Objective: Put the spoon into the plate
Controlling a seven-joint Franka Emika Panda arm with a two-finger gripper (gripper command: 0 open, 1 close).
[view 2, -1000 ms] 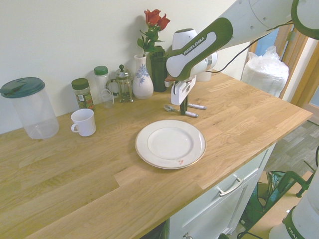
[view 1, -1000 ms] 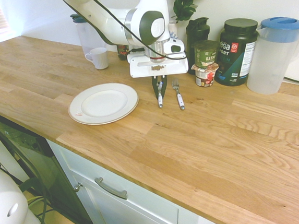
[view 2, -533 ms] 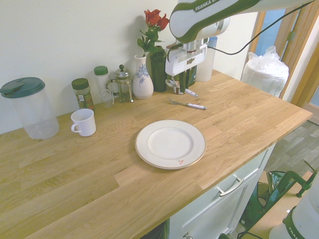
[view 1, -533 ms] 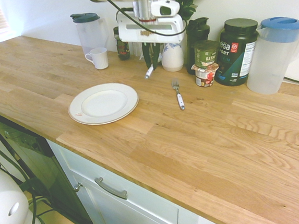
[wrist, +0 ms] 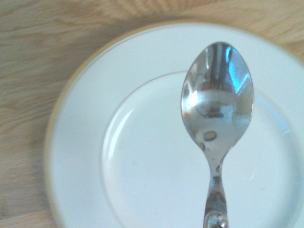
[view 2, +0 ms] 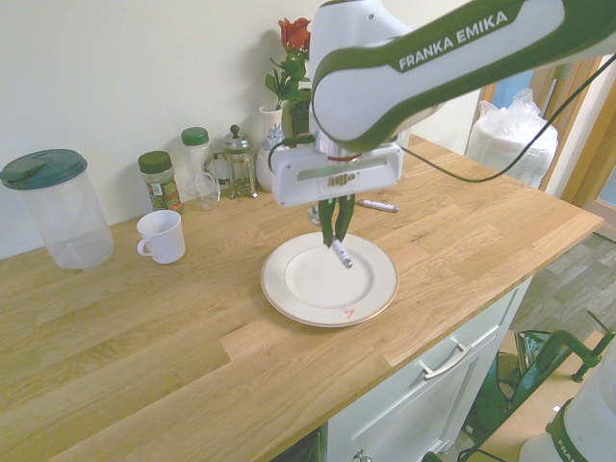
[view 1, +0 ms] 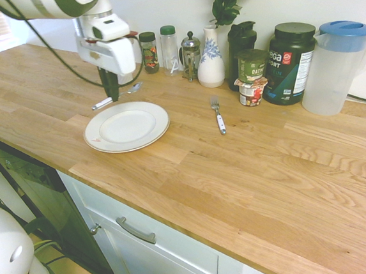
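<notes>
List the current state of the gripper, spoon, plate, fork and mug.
Gripper: shut on the spoon
Spoon: held in the air, bowl facing the wrist camera
Plate: flat on the counter
Fork: lying on the counter
Mug: upright

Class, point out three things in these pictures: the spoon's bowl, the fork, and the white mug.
Spoon's bowl (wrist: 217, 97): wrist view, on its shiny inner hollow.
Fork (view 1: 220, 121): first exterior view, on its handle.
White mug (view 2: 164, 239): second exterior view, on its side wall.
</notes>
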